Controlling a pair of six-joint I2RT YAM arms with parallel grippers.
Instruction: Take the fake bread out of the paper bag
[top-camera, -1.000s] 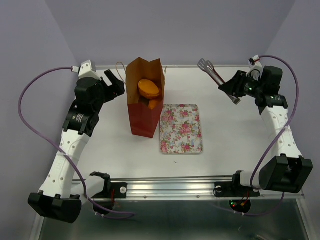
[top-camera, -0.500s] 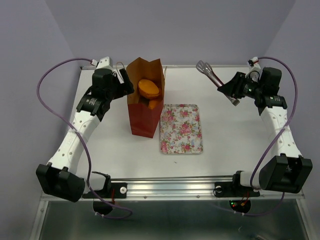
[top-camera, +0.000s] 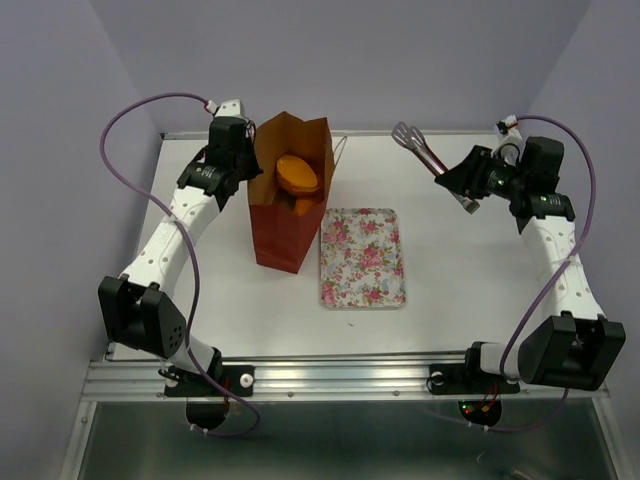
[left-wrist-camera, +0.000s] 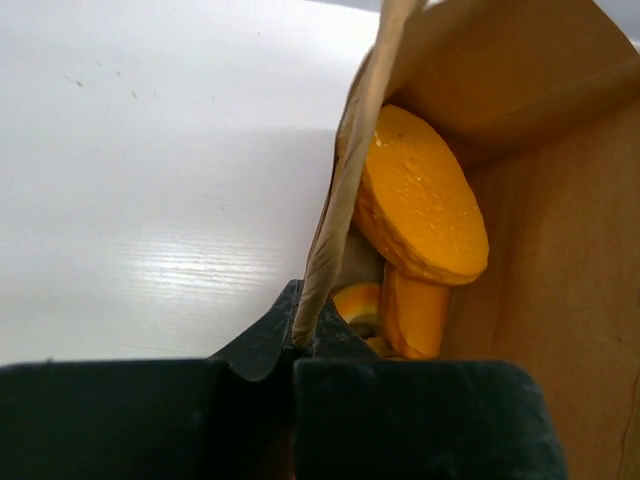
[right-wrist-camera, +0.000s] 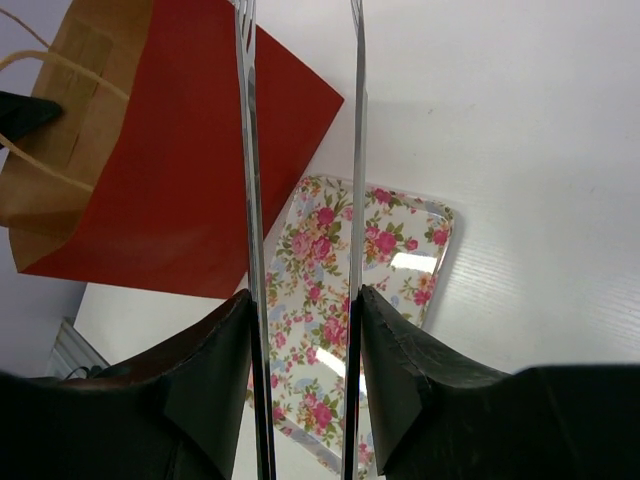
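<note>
The red paper bag (top-camera: 285, 230) stands upright at the back left of the table, its brown inside (left-wrist-camera: 540, 250) open to the top. Orange-golden fake bread (top-camera: 297, 175) sits inside; a round flat piece (left-wrist-camera: 420, 200) rests on others below it. My left gripper (top-camera: 250, 168) is at the bag's left rim, and its jaws (left-wrist-camera: 305, 335) are shut on the paper edge. My right gripper (top-camera: 458, 180) is held at the back right, part open around metal tongs (top-camera: 420, 145), whose two arms (right-wrist-camera: 245, 150) point toward the bag (right-wrist-camera: 190, 150).
A floral rectangular tray (top-camera: 362, 256) lies flat just right of the bag; the right wrist view has the tray (right-wrist-camera: 380, 250) below the tongs. Thin cord handles hang at the bag's rim. White table surface surrounds them.
My left arm swung in toward the bag and its jaws went from open to shut on the bag's left rim. The bag shifted slightly. The right arm stayed put.
</note>
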